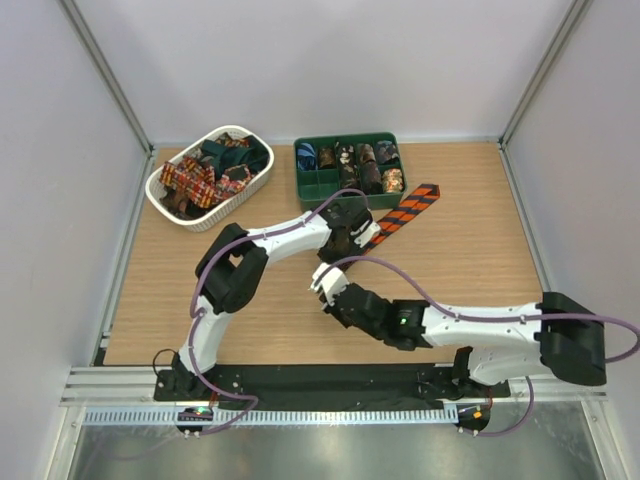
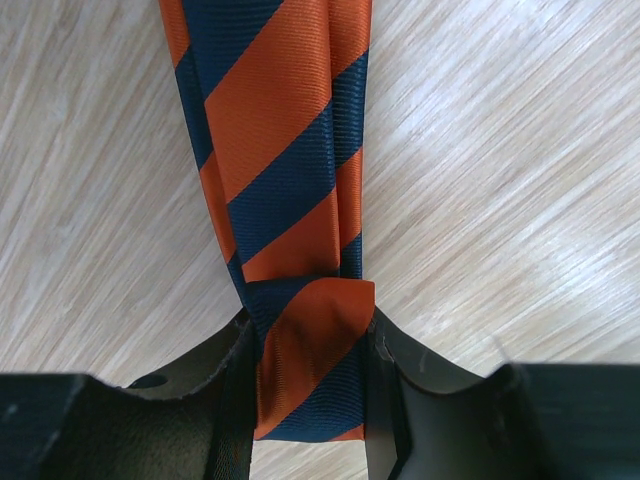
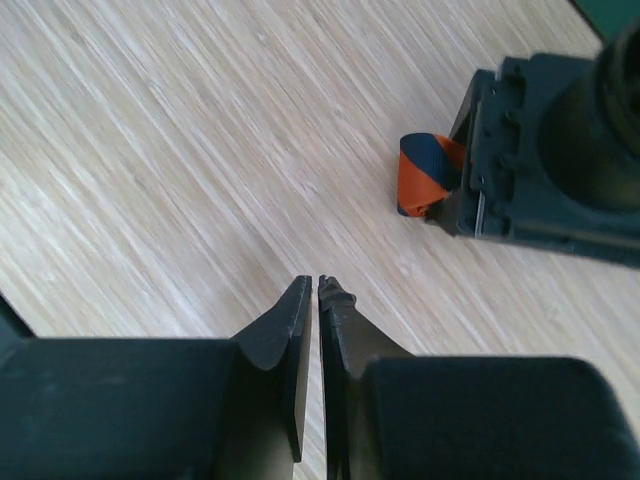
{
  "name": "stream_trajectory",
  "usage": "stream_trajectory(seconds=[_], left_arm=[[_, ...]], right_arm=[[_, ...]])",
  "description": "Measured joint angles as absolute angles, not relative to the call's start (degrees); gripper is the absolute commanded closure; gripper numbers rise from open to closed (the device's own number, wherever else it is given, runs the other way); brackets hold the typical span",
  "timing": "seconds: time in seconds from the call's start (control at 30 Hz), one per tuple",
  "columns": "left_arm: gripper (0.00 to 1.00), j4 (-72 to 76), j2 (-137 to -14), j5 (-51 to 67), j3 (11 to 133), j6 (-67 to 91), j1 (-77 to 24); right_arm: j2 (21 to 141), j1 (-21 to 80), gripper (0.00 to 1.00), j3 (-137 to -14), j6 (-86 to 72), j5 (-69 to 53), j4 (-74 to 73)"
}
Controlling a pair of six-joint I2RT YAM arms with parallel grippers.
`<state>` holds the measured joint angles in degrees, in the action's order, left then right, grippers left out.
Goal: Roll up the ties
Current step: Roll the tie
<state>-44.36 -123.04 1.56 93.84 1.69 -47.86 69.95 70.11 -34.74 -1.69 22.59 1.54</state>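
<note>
Striped tie (image 2: 285,150): lay on the table (image 2: 520,200), one end rolled.
Left gripper (image 2: 312,350): clamped on that rolled end.
Right gripper (image 3: 316,300): fingers nearly together, holding nothing, just beside the roll.

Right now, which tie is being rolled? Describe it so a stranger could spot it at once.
On the table, look just in front of the tray's right end. A tie lies diagonally there, one end rolled in the left gripper. It alone lies outside the tray and basket, in broad orange-and-dark stripes.
</note>
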Motion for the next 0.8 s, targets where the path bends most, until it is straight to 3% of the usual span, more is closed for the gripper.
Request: stream_trajectory(seconds=[0.2, 0.3, 0.33, 0.47, 0.8], left_arm=[[0.98, -45.6, -123.0, 1.7, 94.0, 1.3, -47.9], [0.98, -46.3, -123.0, 1.8, 94.0, 1.3, -47.9], [0.98, -46.6, -123.0, 1.8, 94.0, 1.3, -47.9], [0.98, -47.3, -123.1, 1.8, 94.1, 1.3, -47.9], [1.00, -49.3, -123.3, 2.4, 94.5, 1.3, -47.9]], right_arm=[[84.0, 74.5, 0.80, -48.8, 3.8, 30.9, -5.6], [93.0, 75.3, 0.71, -57.4, 4.8, 35.5, -11.1], [96.5, 75.5, 0.58, -60.7, 4.8, 37.2, -13.6], [107.6, 75.6, 0.47, -69.9, 4.5, 42.9, -21.0], [120.6, 75.2, 0.37, -79.6, 4.6, 51.9, -32.5]])
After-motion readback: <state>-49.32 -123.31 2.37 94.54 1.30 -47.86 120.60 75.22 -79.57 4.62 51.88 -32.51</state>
